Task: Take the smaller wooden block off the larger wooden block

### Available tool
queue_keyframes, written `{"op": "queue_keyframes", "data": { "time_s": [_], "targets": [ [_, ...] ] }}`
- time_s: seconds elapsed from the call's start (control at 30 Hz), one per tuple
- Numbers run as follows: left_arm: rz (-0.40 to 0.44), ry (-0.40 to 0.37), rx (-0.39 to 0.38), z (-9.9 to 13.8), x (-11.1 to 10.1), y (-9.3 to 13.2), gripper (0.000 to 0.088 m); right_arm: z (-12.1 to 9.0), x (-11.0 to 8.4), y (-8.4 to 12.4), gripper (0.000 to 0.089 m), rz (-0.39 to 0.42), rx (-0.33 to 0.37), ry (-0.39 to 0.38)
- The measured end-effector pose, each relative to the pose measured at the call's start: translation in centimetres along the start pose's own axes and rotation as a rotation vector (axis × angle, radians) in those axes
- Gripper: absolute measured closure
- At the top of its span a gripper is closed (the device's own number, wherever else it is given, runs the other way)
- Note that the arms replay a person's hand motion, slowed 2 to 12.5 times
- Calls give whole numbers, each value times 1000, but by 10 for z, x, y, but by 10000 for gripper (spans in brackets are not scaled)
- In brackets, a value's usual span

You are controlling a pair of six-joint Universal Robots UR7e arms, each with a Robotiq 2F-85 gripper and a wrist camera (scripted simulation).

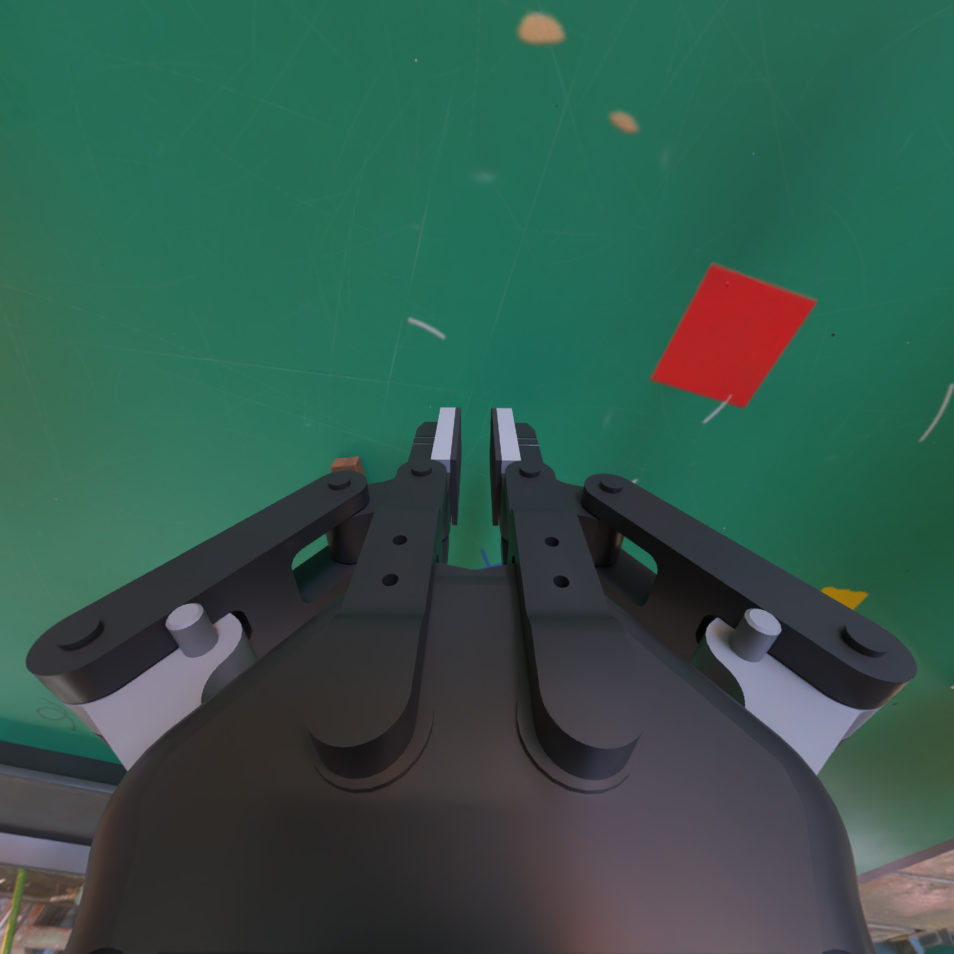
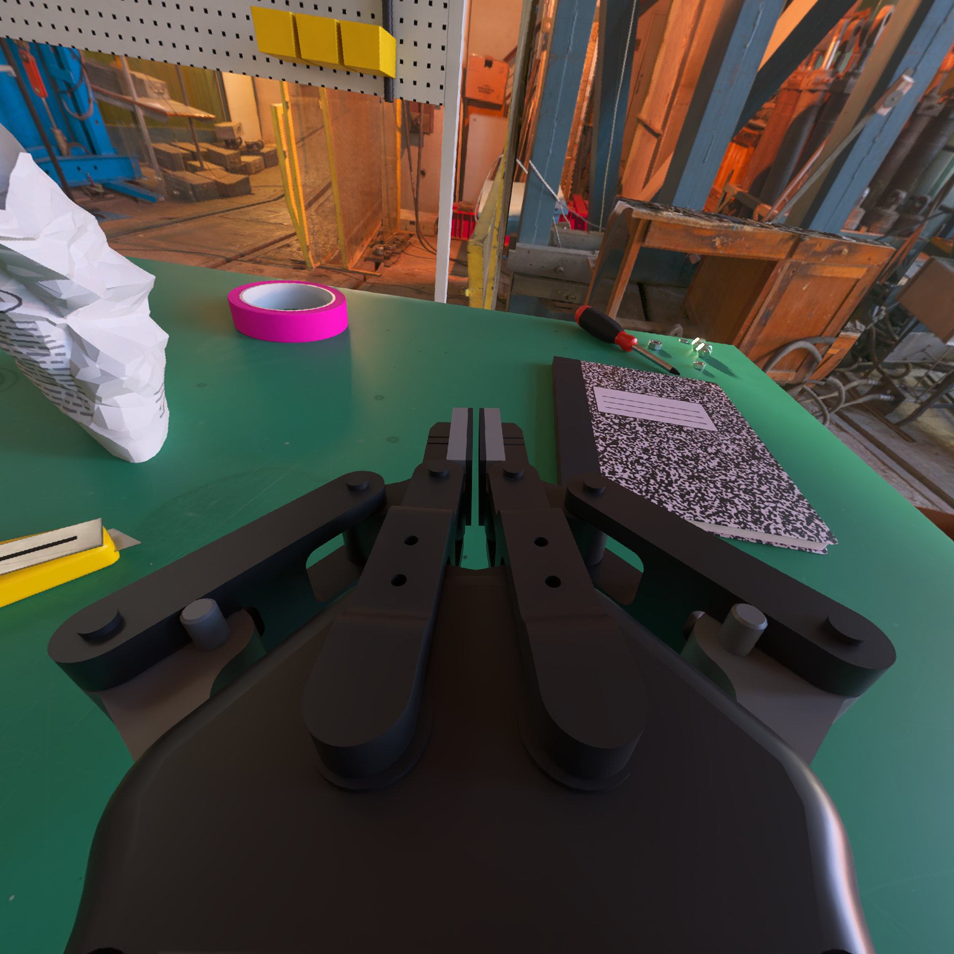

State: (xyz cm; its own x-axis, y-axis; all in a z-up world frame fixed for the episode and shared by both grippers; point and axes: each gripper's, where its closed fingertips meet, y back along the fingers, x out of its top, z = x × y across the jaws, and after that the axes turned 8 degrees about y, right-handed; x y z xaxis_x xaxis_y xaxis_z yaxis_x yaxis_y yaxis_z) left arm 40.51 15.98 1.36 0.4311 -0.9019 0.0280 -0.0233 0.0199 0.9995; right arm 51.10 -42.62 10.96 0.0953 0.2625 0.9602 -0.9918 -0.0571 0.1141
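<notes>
The left pincer (image 1: 475, 420) hangs above the green tabletop (image 1: 258, 232), looking almost straight down, its two pale pads parted by a narrow gap with nothing between them. Just beside its left finger linkage a small brown wooden block (image 1: 346, 463) peeks out, mostly hidden behind the dark metal; only its top corner shows, so I cannot tell whether this is the smaller or the larger block, or whether one sits on the other. Farther from the left pincer, off to its right, a flat red rectangle (image 1: 732, 335) lies on the tabletop, and a sliver of something yellow (image 1: 844, 597) pokes out behind the pincer's right link. Two tan spots (image 1: 540, 28) mark the green well beyond the fingertips.

Over to the right pincer (image 2: 475, 420): fingers drawn nearly together, only a hairline slit left, holding nothing, low over the tabletop (image 2: 289, 413). Just right of it lies a speckled black-and-white notebook (image 2: 692, 449), flat, cover up. Beyond the notebook's far edge rests a screwdriver (image 2: 614, 333) with a red and black handle, and near its tip a scatter of small shiny nuts (image 2: 698, 348). Ahead and left of the right pincer, a roll of pink tape (image 2: 288, 311) lies flat. Far left of the pincer rises a crumpled white paper bag (image 2: 82, 330), and nearer, also left, lies a yellow utility knife (image 2: 57, 560), blade showing. No block shows on this side.
</notes>
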Motion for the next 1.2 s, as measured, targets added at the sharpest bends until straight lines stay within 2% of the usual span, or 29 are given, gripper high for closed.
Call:
{"op": "queue_keyframes", "data": {
  "time_s": [0.37,0.6,0.77,1.2],
  "targets": [
    [51,36,5,-3,-4,13,771,-2,-1,-1,872,-4,12,-13],
    [51,54,18,-4,-10,16,691,-2,-1,0,872,-4,15,-16],
    [74,75,33,-8,-11,23,666,-1,0,0,874,-1,12,-18],
    [125,152,168,-35,-22,49,665,5,3,2,881,13,-20,-26]
  ]
}}
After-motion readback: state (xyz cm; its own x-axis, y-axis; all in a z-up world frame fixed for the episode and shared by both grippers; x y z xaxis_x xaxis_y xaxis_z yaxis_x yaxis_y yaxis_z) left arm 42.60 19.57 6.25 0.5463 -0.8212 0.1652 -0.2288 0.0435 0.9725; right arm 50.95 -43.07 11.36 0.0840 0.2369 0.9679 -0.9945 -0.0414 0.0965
